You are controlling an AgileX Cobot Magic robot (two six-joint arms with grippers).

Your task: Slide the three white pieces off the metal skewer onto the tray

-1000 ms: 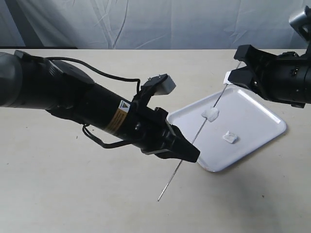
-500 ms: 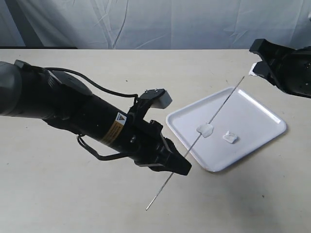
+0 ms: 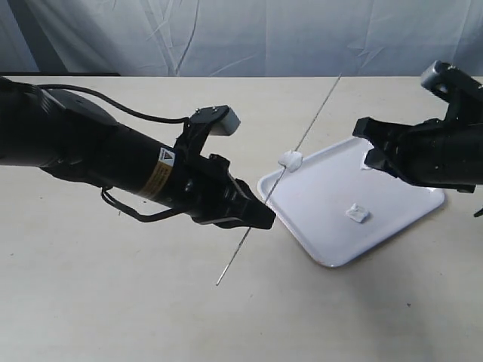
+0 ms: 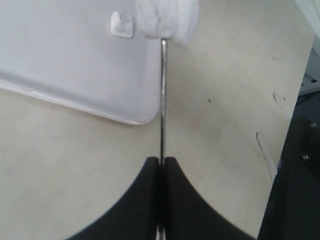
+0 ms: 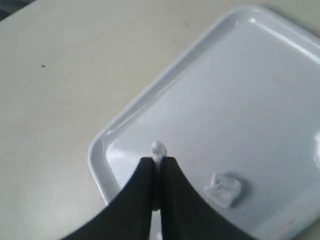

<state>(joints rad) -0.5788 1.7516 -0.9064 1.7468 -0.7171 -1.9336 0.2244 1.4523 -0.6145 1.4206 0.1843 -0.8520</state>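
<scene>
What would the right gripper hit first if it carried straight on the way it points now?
Most likely the tray floor: the right gripper, shut on a white piece, aims at it in its wrist view. Depth is unclear.

There are three white pieces. The first piece (image 3: 290, 159) sits on the one metal skewer (image 3: 310, 126). The second piece (image 3: 357, 213) lies on the one tray (image 3: 400, 188), at the right. The third piece (image 5: 158, 148) is at the tip of the right end effector (image 5: 157, 162). With the left end effector (image 4: 161, 162), that makes two end effectors. There is one worktop (image 3: 113, 302).
</scene>
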